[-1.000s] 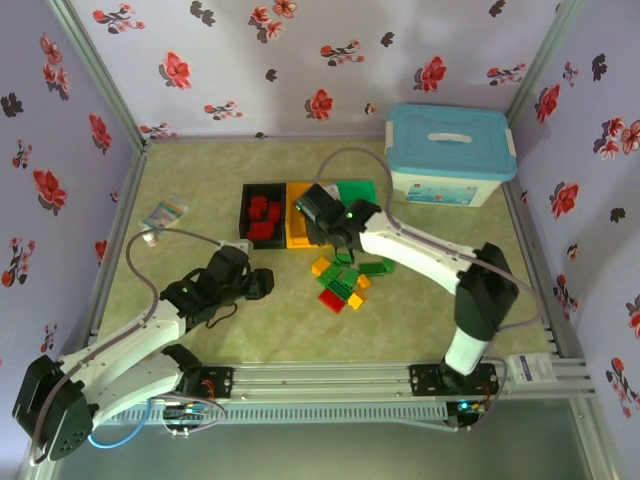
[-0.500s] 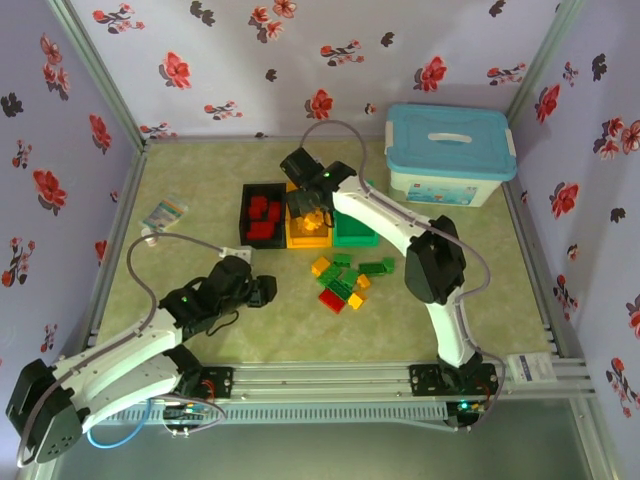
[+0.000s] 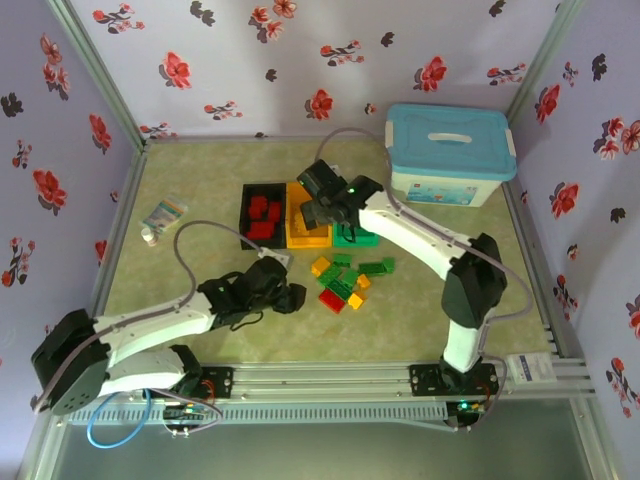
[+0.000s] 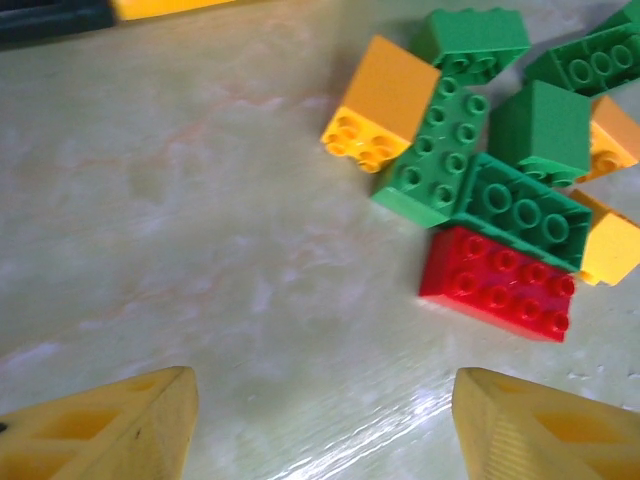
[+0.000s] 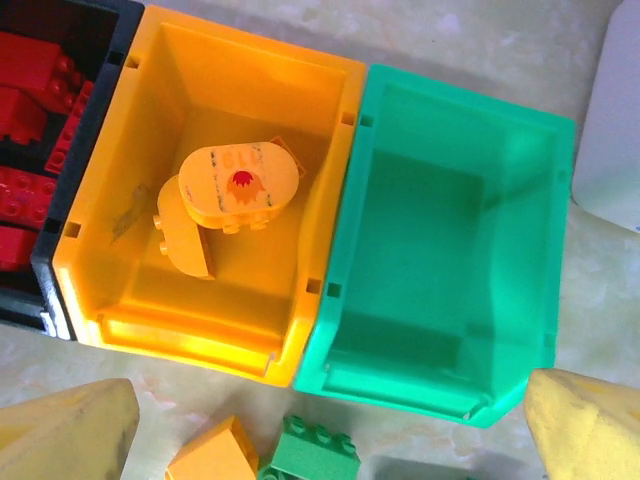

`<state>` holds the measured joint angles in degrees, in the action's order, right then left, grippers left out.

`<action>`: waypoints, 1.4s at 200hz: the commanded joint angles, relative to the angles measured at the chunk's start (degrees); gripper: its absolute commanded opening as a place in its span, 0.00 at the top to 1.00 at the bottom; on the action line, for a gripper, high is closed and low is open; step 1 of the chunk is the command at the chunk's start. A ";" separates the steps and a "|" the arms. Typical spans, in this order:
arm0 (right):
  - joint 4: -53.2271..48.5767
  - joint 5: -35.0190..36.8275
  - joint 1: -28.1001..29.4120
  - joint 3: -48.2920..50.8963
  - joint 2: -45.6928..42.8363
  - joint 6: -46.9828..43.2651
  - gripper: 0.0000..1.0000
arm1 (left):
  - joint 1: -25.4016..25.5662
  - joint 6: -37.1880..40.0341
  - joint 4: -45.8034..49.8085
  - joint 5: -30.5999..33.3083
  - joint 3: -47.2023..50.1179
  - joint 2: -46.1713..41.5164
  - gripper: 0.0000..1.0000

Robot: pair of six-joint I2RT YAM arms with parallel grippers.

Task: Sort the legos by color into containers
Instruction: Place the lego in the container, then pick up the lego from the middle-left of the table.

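Right hand (image 5: pixel 327 425) released, lower frame; orange bin (image 5: pixel 180 330), upper left, holds at least three yellow legos (image 5: pixel 225 200). Left hand (image 4: pixel 322 400) released, empty, over bench (image 4: pixel 200 200).

At two o'clock on the pale green marbled bench (image 3: pixel 200 170), large white plastic box (image 3: pixel 450 155) with light-blue handled lid on, close to the back corner. At nine o'clock, small flat striped packet (image 3: pixel 164 213), with tiny white bottle-like item (image 3: pixel 149 236) just beside it. Around, lilac wall panels (image 3: pixel 300 60) printed with red and black flowers. At five o'clock, white paper label (image 3: pixel 527 368) by the aluminium rail (image 3: pixel 330 380).
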<state>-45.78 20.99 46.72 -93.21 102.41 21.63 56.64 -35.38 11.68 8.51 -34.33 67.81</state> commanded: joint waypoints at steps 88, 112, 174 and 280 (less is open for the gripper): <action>7.44 1.42 -3.30 18.55 -14.81 5.56 0.01 | 8.05 7.84 8.70 -1.31 -22.70 26.84 0.26; 7.89 1.33 -3.92 20.98 -16.83 6.10 0.01 | 9.03 8.41 14.17 0.10 -27.81 31.56 0.26; 10.09 -0.34 -5.49 26.17 -20.65 7.35 0.01 | 10.24 8.64 19.91 2.44 -32.10 36.30 0.26; 11.15 -1.27 -6.11 29.60 -22.62 8.19 0.01 | 10.24 9.05 22.42 3.70 -34.14 39.67 0.25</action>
<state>-35.62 20.08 41.10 -64.53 81.34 28.67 66.54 -27.33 31.18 11.94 -67.37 105.38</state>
